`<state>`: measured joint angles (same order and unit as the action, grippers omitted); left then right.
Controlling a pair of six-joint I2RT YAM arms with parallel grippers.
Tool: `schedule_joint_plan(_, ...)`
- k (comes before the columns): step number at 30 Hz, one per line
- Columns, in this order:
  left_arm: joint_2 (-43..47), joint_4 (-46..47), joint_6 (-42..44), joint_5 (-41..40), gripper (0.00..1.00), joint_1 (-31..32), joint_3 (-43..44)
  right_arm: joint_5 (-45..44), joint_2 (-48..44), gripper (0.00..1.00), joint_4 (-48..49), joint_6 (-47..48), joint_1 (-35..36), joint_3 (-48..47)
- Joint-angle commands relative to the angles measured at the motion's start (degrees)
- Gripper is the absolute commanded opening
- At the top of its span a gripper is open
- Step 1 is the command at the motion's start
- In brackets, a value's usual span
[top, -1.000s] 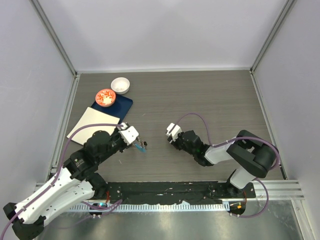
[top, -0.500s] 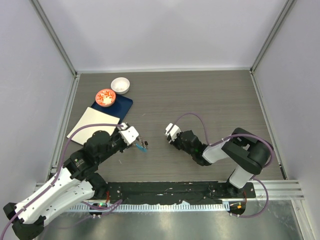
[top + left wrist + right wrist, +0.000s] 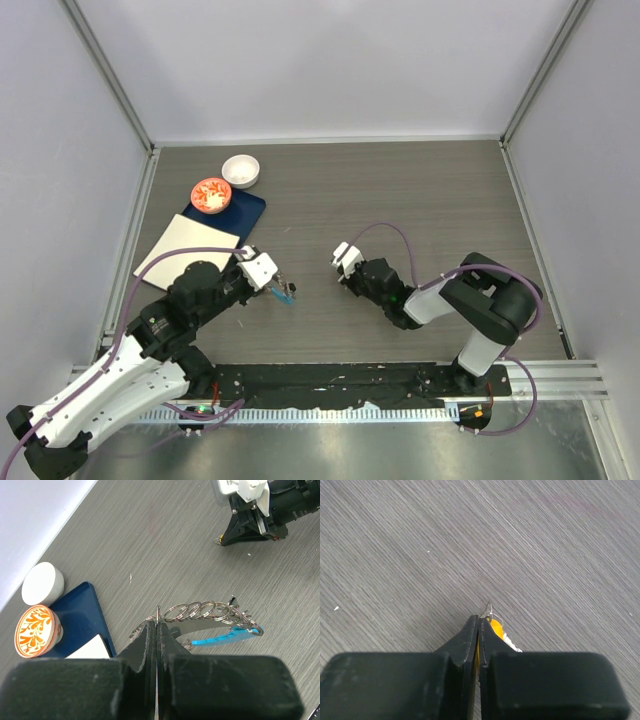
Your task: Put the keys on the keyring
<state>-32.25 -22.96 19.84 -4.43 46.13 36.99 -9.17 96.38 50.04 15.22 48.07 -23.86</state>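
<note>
Left hand pinches coiled keyring; right hand, key.

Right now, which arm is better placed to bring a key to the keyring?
Right. The right gripper is shut on a yellow-tagged key and can probably carry it across to the keyring, which the left gripper pinches by one end and should just hold steady.
</note>
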Motion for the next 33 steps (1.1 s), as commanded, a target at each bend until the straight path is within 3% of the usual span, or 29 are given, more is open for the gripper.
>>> schedule_joint_plan(1, 0.4, 4.9, -0.4, 0.9, 0.0, 0.0, 0.5, 3.1, -1.5, 0.06, 3.6, -3.6, -2.0, 0.6)
schedule_joint_plan(6, 0.3, 4.9, -0.5, 1.3, 0.0, 0.0, 0.5, 6.6, -2.5, 0.01, 3.8, -6.2, -4.0, 1.3)
schedule_joint_plan(17, 0.7, 4.8, -0.6, 1.5, 0.0, 0.0, 0.6, 11.0, -3.7, 0.01, 1.3, -8.3, -5.4, 0.9)
schedule_joint_plan(21, 0.9, 4.8, -0.7, 1.6, 0.0, 0.1, 0.6, 10.2, -5.4, 0.11, -0.3, -9.1, -5.4, 0.8)
schedule_joint_plan(26, 1.0, 4.7, -0.6, 1.8, 0.0, 0.0, 0.6, 7.4, -8.7, 0.12, -5.5, -10.5, -5.4, -0.7)
schedule_joint_plan(33, 1.2, 4.8, -0.7, 2.0, 0.0, 0.1, 0.6, 5.4, -9.1, 0.26, -7.8, -12.1, -5.4, -1.5)
